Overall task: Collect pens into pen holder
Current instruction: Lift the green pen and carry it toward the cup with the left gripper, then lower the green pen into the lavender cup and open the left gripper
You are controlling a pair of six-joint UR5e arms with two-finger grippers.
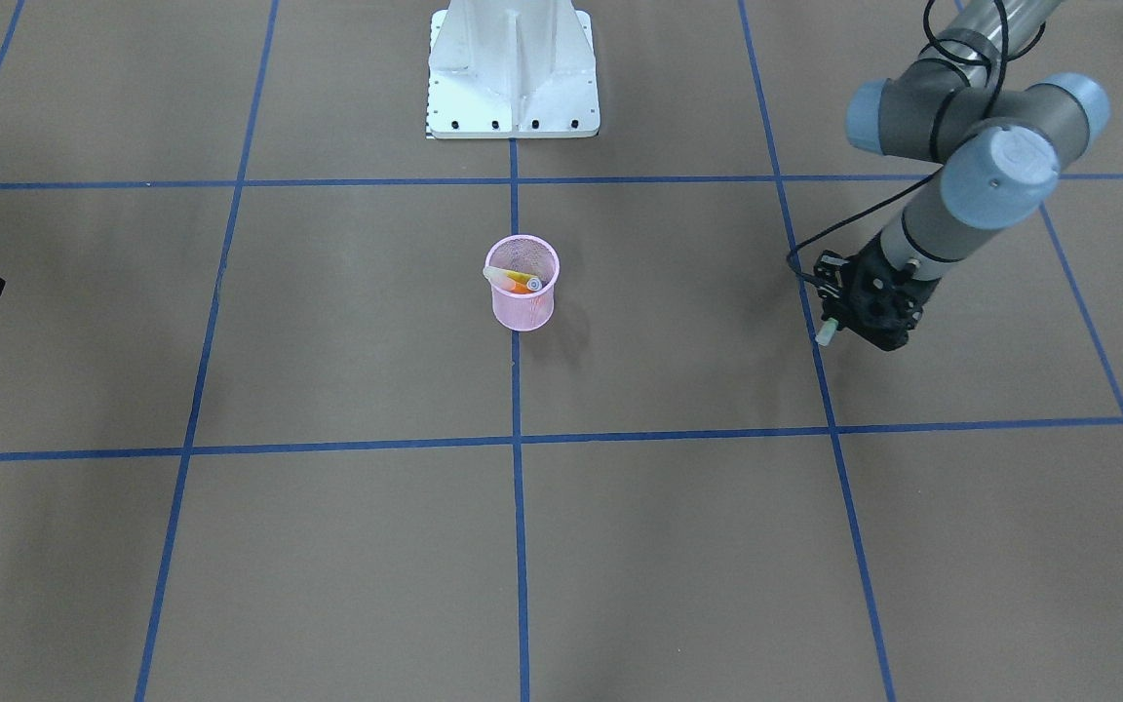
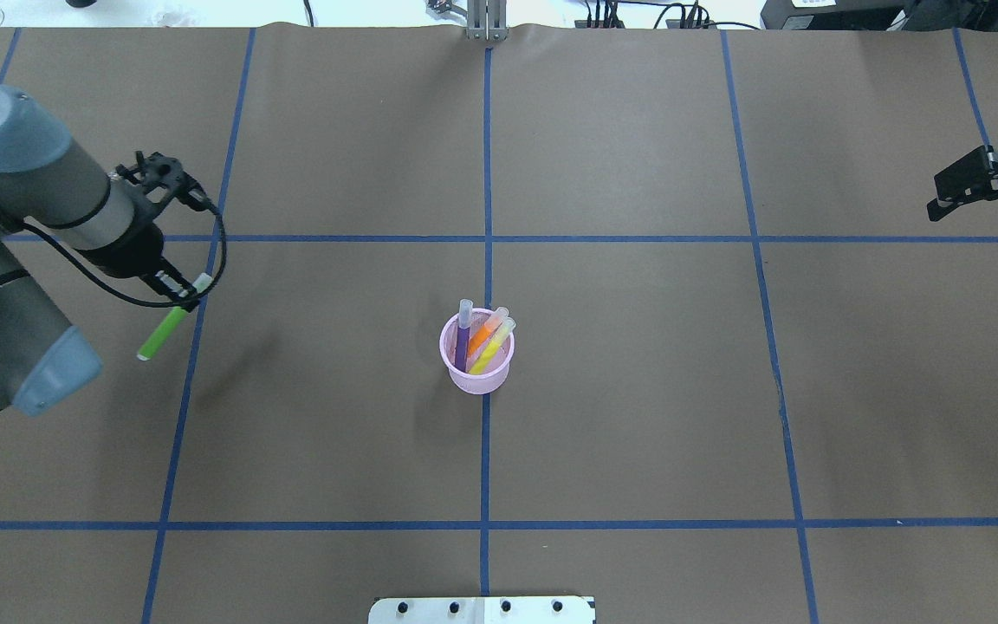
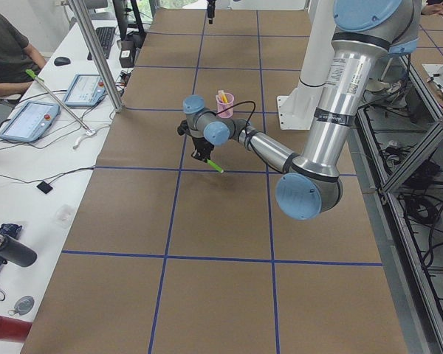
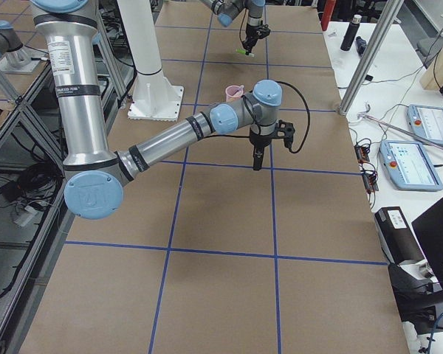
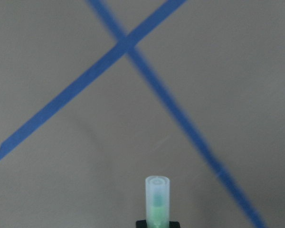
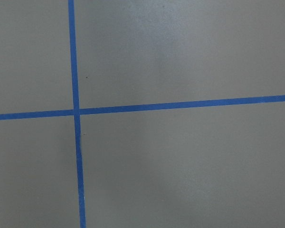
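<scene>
Left hand [image 2: 182,295] grips the tilted green pen [image 2: 165,331] in midair.

Pink mesh pen holder [image 2: 475,381], green pen [image 2: 165,332], brown table [image 2: 638,390]

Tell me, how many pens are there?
4. The purple pen, orange pen and yellow pen stand in the pen holder; the green pen is held by the left gripper. None seems hidden.
</scene>
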